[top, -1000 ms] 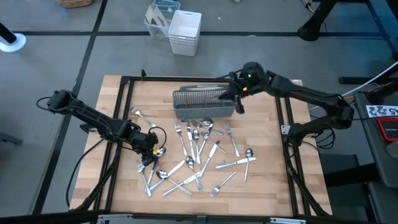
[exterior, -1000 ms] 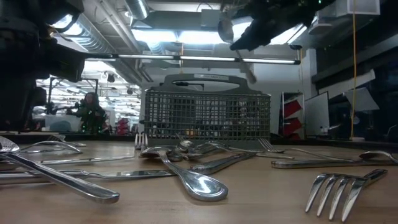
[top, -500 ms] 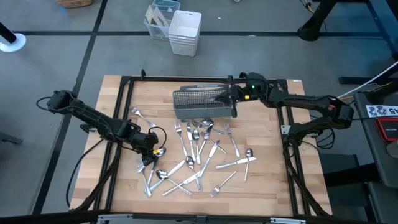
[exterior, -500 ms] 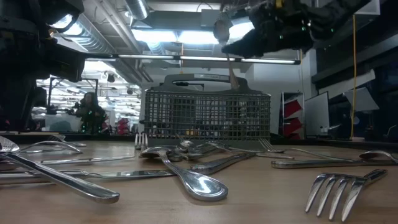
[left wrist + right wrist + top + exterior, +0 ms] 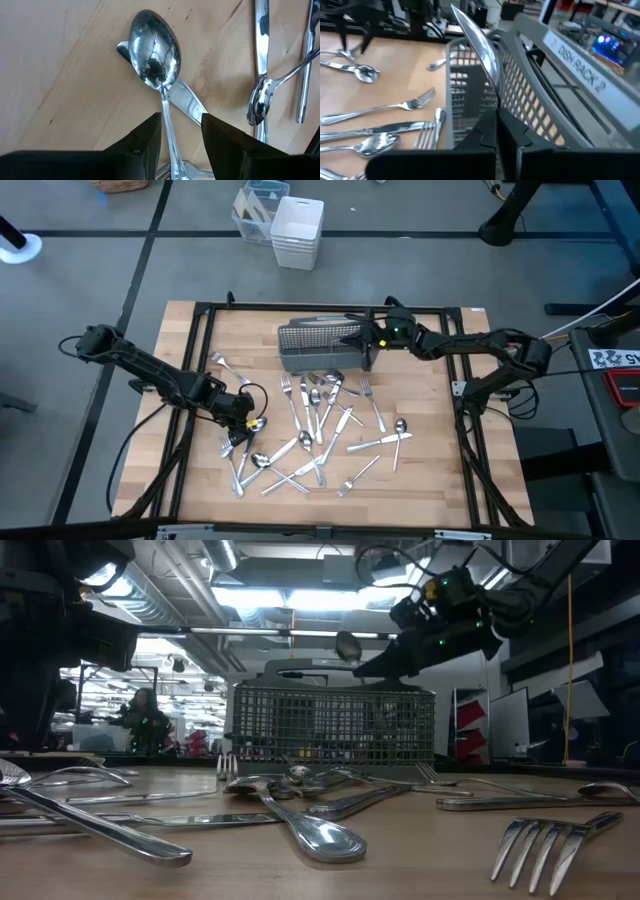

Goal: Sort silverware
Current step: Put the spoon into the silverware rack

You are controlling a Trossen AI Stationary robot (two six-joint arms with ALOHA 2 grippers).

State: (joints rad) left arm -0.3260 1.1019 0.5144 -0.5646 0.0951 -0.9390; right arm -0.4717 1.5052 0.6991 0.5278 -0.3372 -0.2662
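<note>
Right end effector [image 5: 362, 340]: stretched low over caddy [image 5: 325, 345], clamped on a spoon [image 5: 479, 41].
Left end effector [image 5: 240, 423]: low on counter [image 5: 420, 470], fingers apart astride a second spoon [image 5: 154, 55].
Caddy: contents unclear.

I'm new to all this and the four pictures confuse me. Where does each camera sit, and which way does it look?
High view: overhead, looking down at a slant; both arms, the silverware and the caddy show.
Low view: at tabletop height, facing the caddy; the right gripper shows above it.
Left wrist view: on the left arm, looking down at a spoon between its fingers.
Right wrist view: on the right arm, facing the caddy; its fingers pinch a spoon.
Shared: high, low and right wrist views show the caddy.
</note>
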